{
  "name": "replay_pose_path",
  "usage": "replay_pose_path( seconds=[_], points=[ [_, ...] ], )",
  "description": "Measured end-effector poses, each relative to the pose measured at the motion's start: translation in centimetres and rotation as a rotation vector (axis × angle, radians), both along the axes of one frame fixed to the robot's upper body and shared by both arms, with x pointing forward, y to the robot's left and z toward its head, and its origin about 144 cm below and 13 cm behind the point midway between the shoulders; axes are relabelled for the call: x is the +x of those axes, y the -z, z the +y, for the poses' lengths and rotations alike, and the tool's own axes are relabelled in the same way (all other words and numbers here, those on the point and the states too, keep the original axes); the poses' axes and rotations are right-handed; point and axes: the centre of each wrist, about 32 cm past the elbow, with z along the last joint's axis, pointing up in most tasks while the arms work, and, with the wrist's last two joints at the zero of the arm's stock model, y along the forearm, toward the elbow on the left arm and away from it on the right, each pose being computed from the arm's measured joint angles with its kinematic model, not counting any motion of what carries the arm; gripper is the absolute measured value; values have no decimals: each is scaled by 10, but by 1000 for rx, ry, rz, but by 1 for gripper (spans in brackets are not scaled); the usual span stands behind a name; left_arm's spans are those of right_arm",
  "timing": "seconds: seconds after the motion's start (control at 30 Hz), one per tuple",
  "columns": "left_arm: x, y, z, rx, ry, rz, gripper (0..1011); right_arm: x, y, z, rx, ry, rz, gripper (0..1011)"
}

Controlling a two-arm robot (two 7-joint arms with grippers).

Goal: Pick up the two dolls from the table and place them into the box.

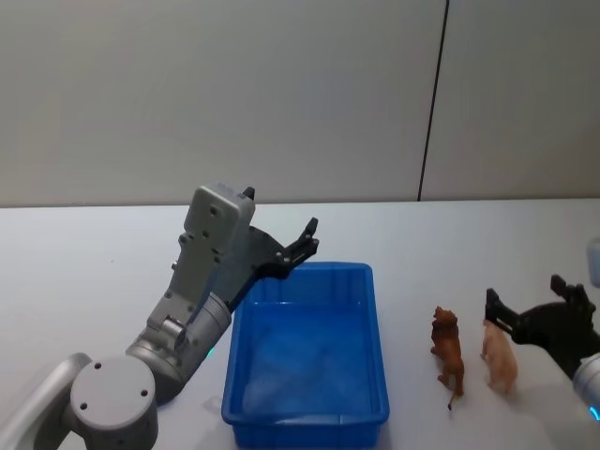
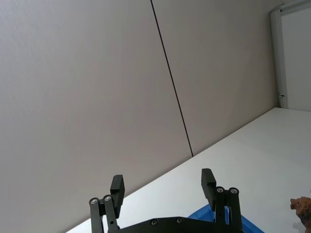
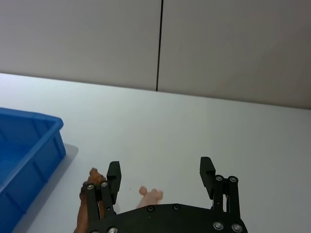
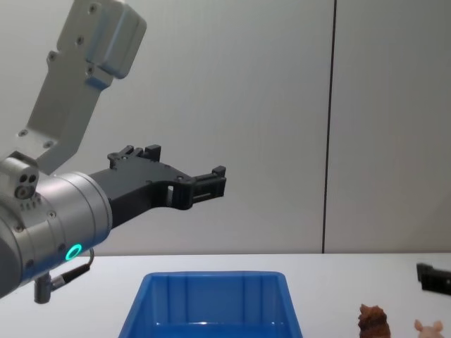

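A brown lion doll and pink pig doll stand together on the white table right of the blue box — the right gripper spread wide beside the pig, the left gripper, also spread, raised above the box.

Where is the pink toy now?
In the head view the pink doll stands on the table's right, between the brown doll and the right gripper.

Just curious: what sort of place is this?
Probably a robot test lab: white table, plain panelled wall, a blue box, brown doll and pink doll laid out, left gripper open, raised near the box, right gripper open by the dolls.
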Motion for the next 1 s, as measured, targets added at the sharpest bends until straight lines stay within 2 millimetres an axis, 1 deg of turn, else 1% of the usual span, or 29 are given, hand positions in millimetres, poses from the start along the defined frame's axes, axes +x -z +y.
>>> replay_pose_path(
  seconds=[0.57,1.0],
  points=[
    [0,0,0,0,0,0,1001,-9,18,13,-35,42,106,1001],
    [0,0,0,0,0,0,1001,-9,30,20,-47,44,143,1001]
  ],
)
